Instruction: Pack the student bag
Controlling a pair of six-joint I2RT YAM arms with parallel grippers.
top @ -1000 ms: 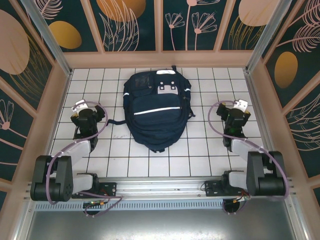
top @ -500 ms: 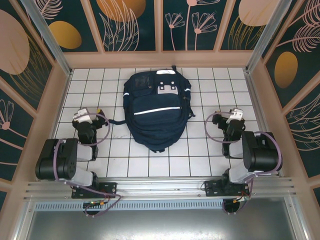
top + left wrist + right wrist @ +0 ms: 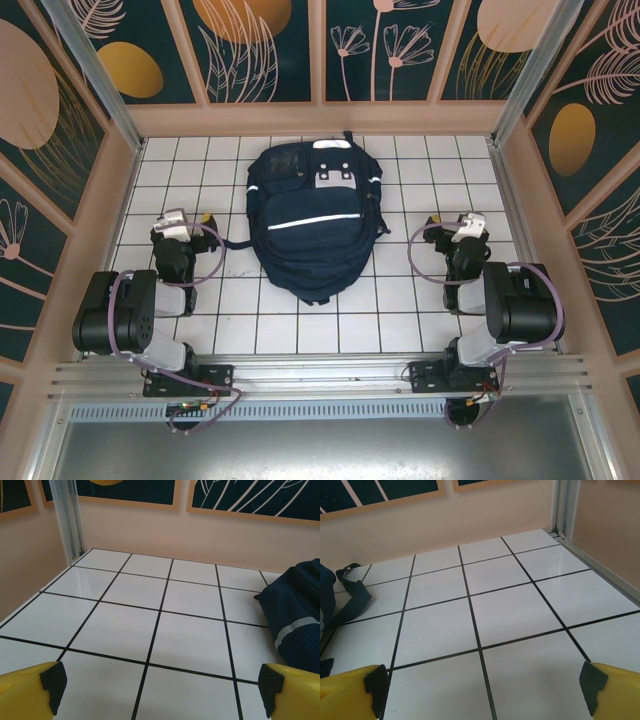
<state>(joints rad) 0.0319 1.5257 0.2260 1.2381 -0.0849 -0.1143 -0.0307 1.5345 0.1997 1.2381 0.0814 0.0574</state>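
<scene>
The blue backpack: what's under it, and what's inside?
The student bag lies on the white tiled table, a dark strap poking out at its side. It looks closed, so its contents are hidden, as are the tiles beneath.

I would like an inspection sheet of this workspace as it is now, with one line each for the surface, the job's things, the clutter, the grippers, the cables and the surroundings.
Surface: white tiled table with black grid lines, looks clean.
Job's things: bag lies flat in the middle, between the arms; a strap trails on the tiles at its right side.
Clutter: nothing seen.
Grippers: left gripper open and empty, over the tiles left of the bag; right gripper open and empty, right of the bag.
Cables: purple cables loop beside each arm.
Surroundings: walls with floral panels on three sides; metal rail at the near edge.
</scene>
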